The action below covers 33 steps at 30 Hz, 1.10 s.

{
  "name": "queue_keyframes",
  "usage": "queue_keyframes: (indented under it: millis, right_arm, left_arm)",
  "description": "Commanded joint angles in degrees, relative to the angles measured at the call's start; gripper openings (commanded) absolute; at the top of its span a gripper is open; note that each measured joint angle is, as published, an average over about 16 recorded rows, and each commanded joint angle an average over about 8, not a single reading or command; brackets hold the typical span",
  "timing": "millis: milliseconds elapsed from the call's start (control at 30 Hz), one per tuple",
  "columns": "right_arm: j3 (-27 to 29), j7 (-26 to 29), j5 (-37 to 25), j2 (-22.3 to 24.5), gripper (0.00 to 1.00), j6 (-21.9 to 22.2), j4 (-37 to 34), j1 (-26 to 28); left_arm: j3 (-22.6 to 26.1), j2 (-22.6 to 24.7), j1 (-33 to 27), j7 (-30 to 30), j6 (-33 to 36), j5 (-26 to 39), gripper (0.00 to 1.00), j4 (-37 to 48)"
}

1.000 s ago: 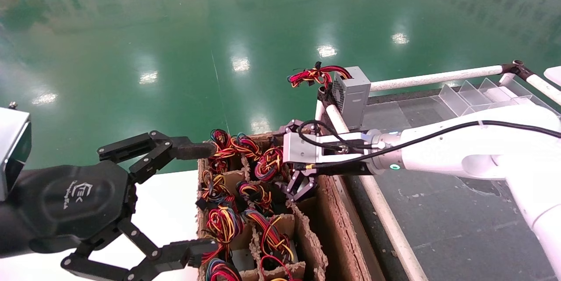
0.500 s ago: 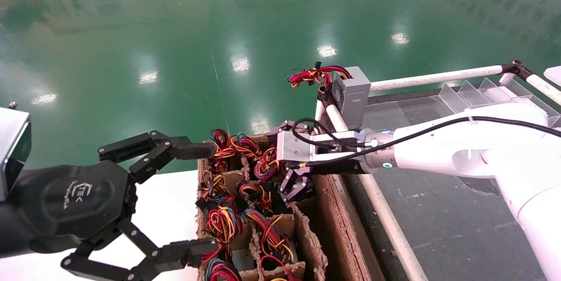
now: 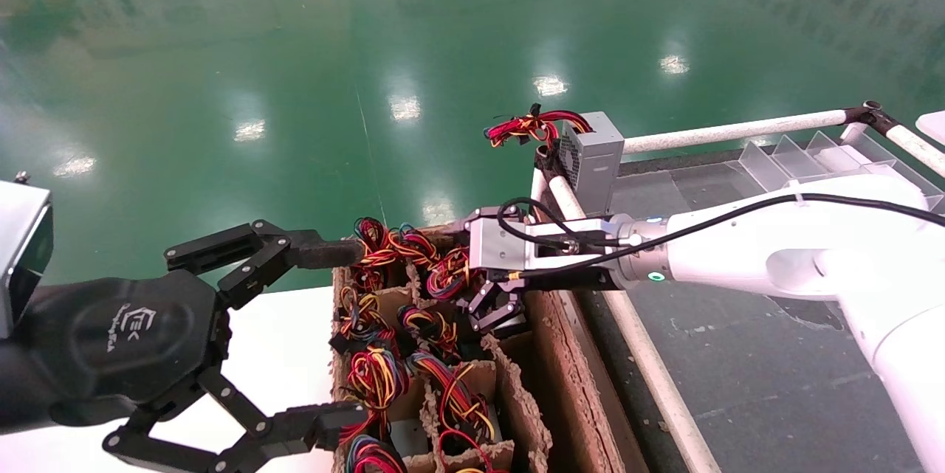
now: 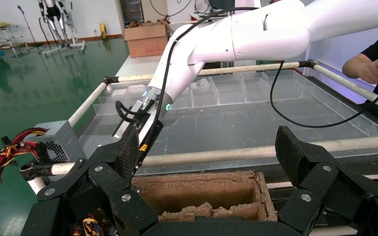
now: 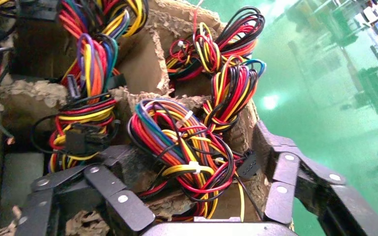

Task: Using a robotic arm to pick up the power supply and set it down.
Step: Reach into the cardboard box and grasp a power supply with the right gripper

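R pincer [image 3: 493,308] open astride wire bundle [image 5: 187,157] — box [image 3: 550,355]

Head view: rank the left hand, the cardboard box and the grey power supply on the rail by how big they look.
1. Cardboard box
2. Left hand, enlarged by nearness to the camera
3. Power supply

Robotics lab, green epoxy floor [image 3: 295,52] (glossy), tripods [image 4: 54,19]

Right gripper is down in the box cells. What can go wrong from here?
1. The right gripper straddles a tied wire bundle, so its open fingers may close on wires rather than the casing.
2. Neighbouring bundles crowd it and could snag on lifting.
3. Ragged cardboard dividers may tear or lift.
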Motion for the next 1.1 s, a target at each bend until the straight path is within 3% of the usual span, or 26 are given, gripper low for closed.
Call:
queue_keyframes:
  millis: [33,1100]
  right_arm:
    - [0.0,-0.7,0.1,0.1,0.00,-0.4,-0.2,0.0]
    - [2.3,-3.0,3.7,2.6,0.00,-2.4,-2.7,0.8]
  left_arm:
    - [0.0,0.0,0.0,0.0,0.0,0.0,1.00,0.0]
    - [0.1,0.0,0.0,0.0,0.0,0.0,1.00,0.0]
